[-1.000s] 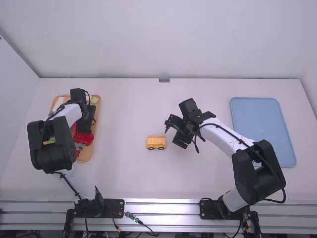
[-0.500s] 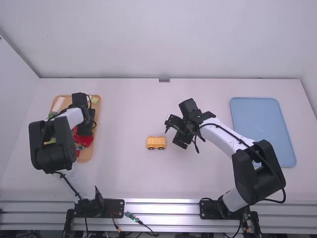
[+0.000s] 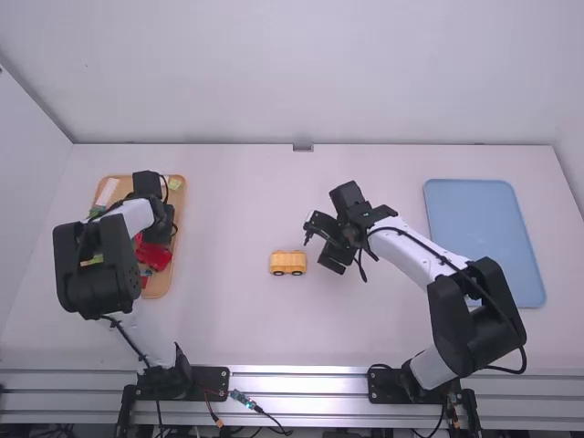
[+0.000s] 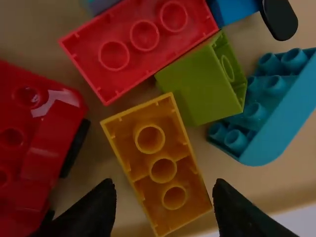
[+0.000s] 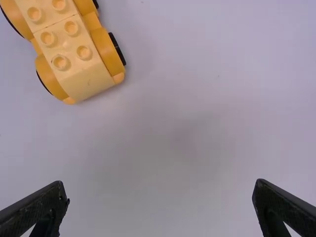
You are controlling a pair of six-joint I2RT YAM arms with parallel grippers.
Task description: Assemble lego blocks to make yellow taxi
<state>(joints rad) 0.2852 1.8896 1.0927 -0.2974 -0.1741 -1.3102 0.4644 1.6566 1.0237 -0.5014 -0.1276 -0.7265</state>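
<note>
A plain white back wall [image 3: 274, 73] rises behind the white surface [image 3: 228, 319], a small grey bracket [image 3: 302, 147] at its foot. White panels [image 3: 27, 201] close both sides; silvery metal rails [image 3: 301, 379] line the near edge. Light falls soft and even.

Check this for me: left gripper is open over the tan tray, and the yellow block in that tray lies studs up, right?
Not quite: the yellow block lies studs down. The left wrist view shows its hollow underside facing up. The rest holds: left gripper open, over the tan tray.
</note>
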